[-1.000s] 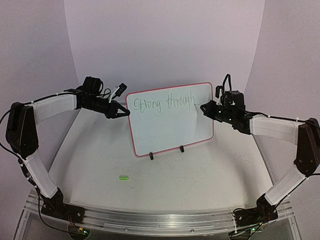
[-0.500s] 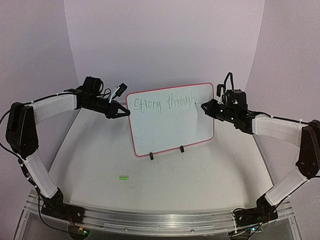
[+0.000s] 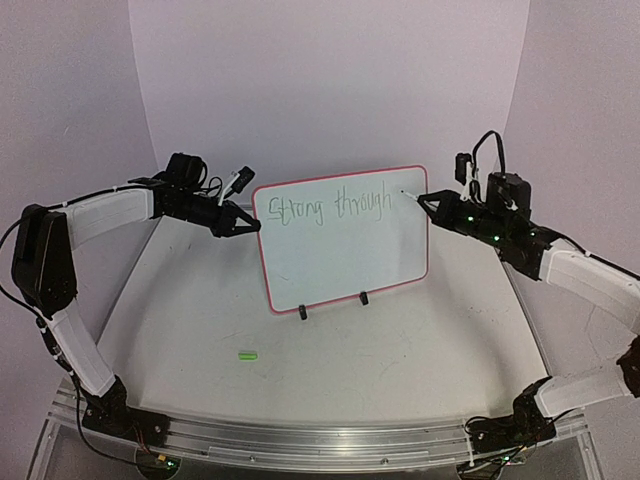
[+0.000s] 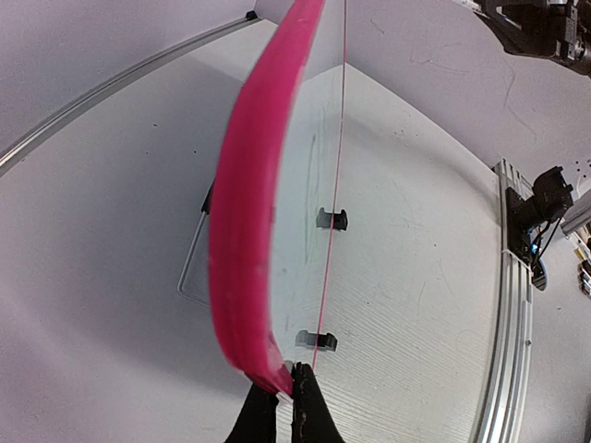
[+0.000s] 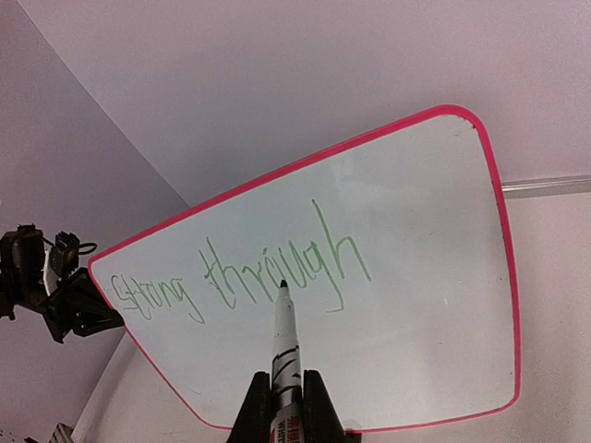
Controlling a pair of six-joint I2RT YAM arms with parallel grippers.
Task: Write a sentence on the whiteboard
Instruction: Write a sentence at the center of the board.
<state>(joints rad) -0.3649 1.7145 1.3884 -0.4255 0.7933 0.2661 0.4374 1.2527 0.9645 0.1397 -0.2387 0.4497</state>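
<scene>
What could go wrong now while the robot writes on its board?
1. The glossy white board with a pink-red frame stands only on two small black clip feet. The left hand pinches just its edge, so a hard push might tip it.
2. The green writing nearly reaches the right side, so the next word from the white marker pen with a black tip in the right hand may not fit there.

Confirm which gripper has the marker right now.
The right gripper holds the marker, tip toward the whiteboard; the left gripper only clamps the board's pink frame edge.
</scene>
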